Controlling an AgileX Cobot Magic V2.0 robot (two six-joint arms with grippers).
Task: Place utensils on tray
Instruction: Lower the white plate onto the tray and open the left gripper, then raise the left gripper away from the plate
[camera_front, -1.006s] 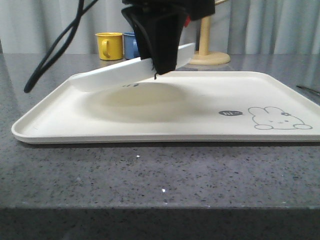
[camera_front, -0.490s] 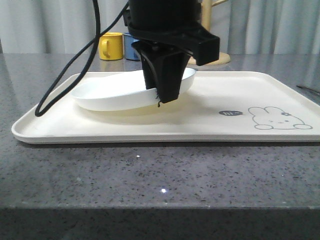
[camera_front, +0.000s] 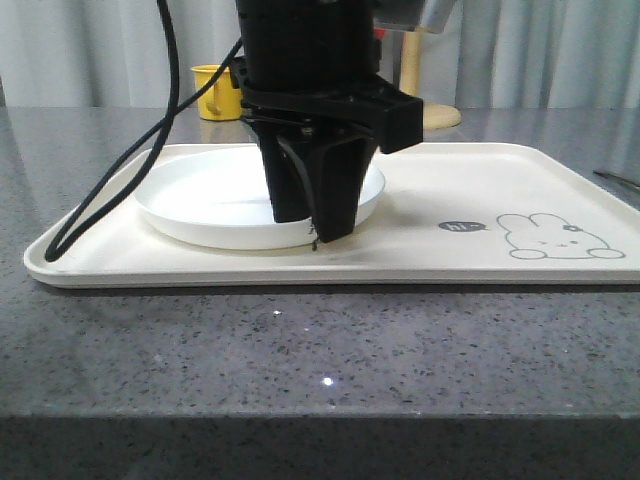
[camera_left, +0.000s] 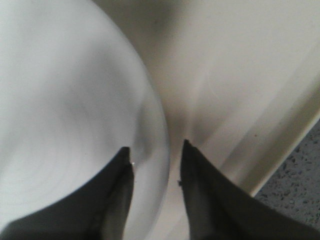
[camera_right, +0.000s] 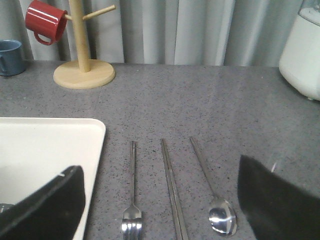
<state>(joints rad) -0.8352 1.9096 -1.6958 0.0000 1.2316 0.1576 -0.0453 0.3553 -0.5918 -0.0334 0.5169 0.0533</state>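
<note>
A black cable (camera_front: 110, 190) loops down to the left of the left tool (camera_front: 312, 230), over the rim of the cream tray (camera_front: 560, 180). Behind that tool a yellow mug (camera_front: 214, 90) stands on the grey speckled desk (camera_front: 320, 350), partly hidden by the arm. The left tool reaches down onto the near right edge of the white plate (camera_front: 200, 195); in the left wrist view its fingers (camera_left: 117, 200) straddle the plate's rim with one inside and one outside, but whether they still pinch it I cannot tell. The plate lies flat on the tray's left half, and the rabbit drawing (camera_front: 550, 238) is to the right of the tool.

The right tool (camera_right: 160, 205) is spread wide above the desk. Between its fingers lie the fork (camera_right: 132, 200), the chopsticks (camera_right: 172, 192) and the spoon (camera_right: 215, 200), side by side off the tray. Beyond them stands a wooden mug tree (camera_right: 82, 60) with a red mug (camera_right: 46, 21), a blue mug (camera_right: 11, 56) beside it.
</note>
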